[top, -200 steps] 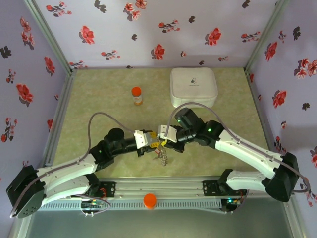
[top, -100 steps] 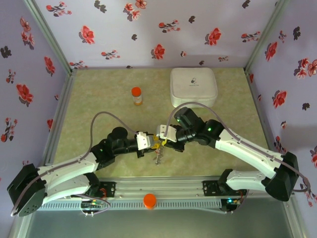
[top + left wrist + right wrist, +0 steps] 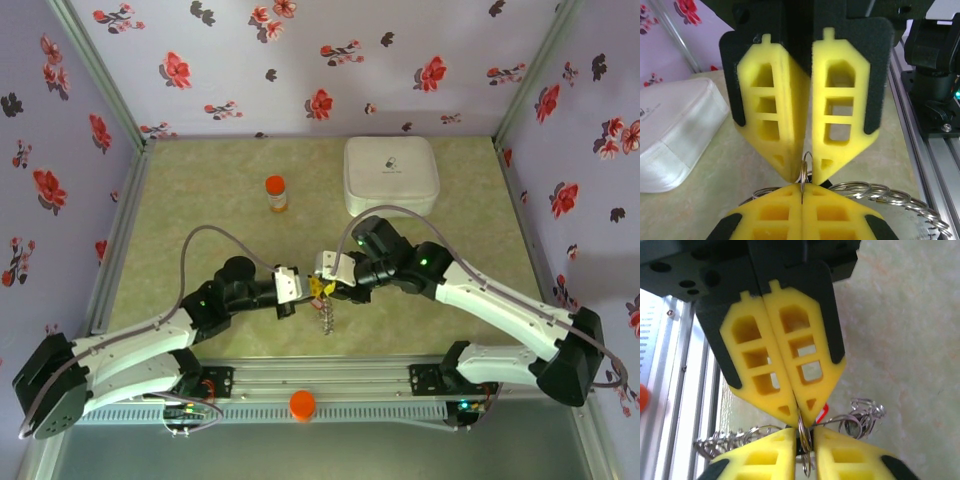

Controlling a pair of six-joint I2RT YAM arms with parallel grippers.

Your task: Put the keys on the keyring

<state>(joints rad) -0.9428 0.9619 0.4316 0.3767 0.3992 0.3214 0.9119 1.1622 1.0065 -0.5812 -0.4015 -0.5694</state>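
— What is the left pincer (image 3: 802, 189) doing?

— Its two yellow fingers are pressed together on one thin metal loop (image 3: 805, 167), which stands upright out of the tips. The loop seems to belong to the keyring (image 3: 875, 191), the chain of silver coils that trails from the grip down toward the worktop (image 3: 200, 200).

— And the right pincer (image 3: 806, 176)?

— It meets the left one tip to tip. Its fingers stand a little apart, with the same loop between them. Whether they touch it, I cannot tell.

— Where are the keys (image 3: 823, 410)?

— I can make out one red head, among the wire loops just beside the tips. Whether it is already threaded or just lies against the wire, I cannot say.

— So how far along is the task?

— I judge it to be in the middle. The keyring is lifted and held between both arms, but no key is clearly on it, so the threading itself is left to do. The white case (image 3: 391, 175) and the orange bottle (image 3: 276, 193) stand well apart from this, at the far side.
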